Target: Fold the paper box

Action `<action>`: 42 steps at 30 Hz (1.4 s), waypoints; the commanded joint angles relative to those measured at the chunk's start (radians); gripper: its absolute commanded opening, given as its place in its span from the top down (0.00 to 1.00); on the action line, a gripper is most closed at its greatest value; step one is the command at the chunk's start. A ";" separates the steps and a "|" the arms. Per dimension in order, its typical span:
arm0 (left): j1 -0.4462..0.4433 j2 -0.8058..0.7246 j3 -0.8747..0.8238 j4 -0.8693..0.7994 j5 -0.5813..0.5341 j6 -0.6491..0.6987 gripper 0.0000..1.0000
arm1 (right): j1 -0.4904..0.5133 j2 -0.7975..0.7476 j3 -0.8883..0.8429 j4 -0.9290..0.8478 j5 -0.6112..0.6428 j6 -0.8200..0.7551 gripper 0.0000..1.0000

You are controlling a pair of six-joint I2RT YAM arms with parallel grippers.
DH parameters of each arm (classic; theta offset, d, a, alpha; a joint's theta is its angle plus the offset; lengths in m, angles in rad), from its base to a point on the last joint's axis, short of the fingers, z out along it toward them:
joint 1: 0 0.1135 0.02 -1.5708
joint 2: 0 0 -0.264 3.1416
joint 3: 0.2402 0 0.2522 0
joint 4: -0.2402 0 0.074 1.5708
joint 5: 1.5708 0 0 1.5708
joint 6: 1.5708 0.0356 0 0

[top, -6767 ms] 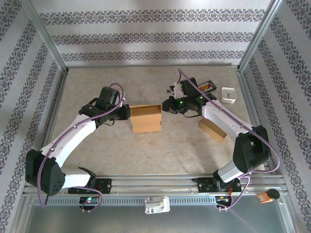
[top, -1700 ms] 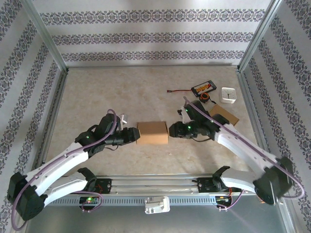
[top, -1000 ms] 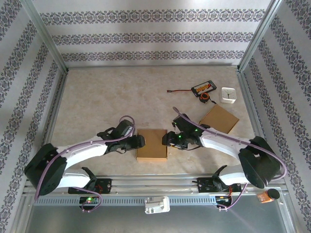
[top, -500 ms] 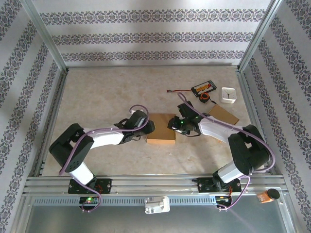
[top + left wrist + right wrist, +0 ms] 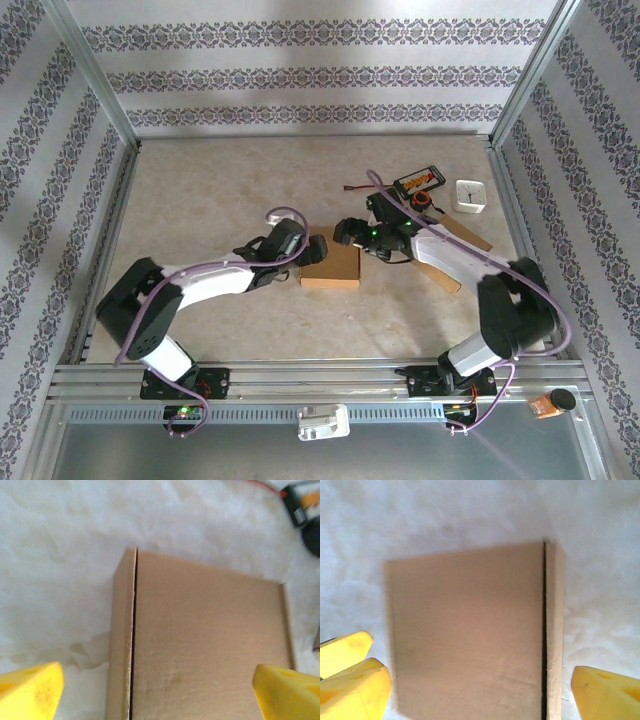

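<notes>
paper box (image 5: pixel 332 268), center frame, looks folded shut and flat. left gripper (image 5: pixel 318 248) and right gripper (image 5: pixel 346 233) both spread wide, gripping nothing. basically done imo.

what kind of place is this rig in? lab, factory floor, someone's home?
Most likely a lab bench cell for robot recordings, not a home: patterned wallpaper panels held in an aluminium frame wall in a tabletop, and the left arm and right arm are bolted to a rail at its near edge.

This is a lab robot test cell: silver aluminium frame posts (image 5: pixel 104 90) and purple-patterned wallpaper panels (image 5: pixel 320 75) enclose a beige marbled tabletop (image 5: pixel 200 190).
</notes>
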 commanded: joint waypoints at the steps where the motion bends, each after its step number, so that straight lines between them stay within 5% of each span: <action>1: -0.009 -0.150 0.013 -0.088 -0.185 0.133 0.00 | -0.056 -0.132 0.056 -0.071 0.065 -0.066 0.02; 6: 0.000 -0.397 -0.136 -0.014 -0.491 0.368 0.01 | -0.191 -0.309 -0.028 -0.005 0.212 -0.151 0.02; 10: 0.083 -0.606 -0.272 0.024 -0.379 0.606 0.01 | -0.336 -0.417 -0.193 0.154 0.325 -0.170 0.02; 15: 0.366 -0.726 -0.414 0.020 -0.235 0.535 0.01 | -0.416 -0.398 -0.395 0.488 0.418 -0.346 0.02; 20: 0.476 -0.750 -0.500 0.115 -0.271 0.652 0.00 | -0.414 -0.201 -0.421 0.658 0.405 -0.538 0.02; 25: 0.641 -0.688 -0.585 0.342 -0.106 0.720 0.00 | -0.377 -0.049 -0.520 1.026 0.370 -0.736 0.02; 28: 0.710 -0.602 -0.645 0.499 -0.004 0.751 0.00 | -0.463 0.056 -0.617 1.329 0.204 -0.674 0.02; 31: 0.732 -0.472 -0.733 0.818 0.064 0.787 0.00 | -0.478 0.028 -0.605 1.252 0.168 -0.674 0.02; 38: 0.843 -0.114 -0.608 1.011 0.195 0.657 0.00 | -0.433 0.034 -0.605 1.262 0.274 -0.699 0.02; 40: 0.835 -0.011 -0.571 1.071 0.277 0.695 0.00 | -0.433 0.034 -0.605 1.261 0.273 -0.696 0.02; 42: 0.773 0.047 -0.534 1.041 0.222 0.761 0.00 | -0.433 0.034 -0.605 1.260 0.273 -0.697 0.02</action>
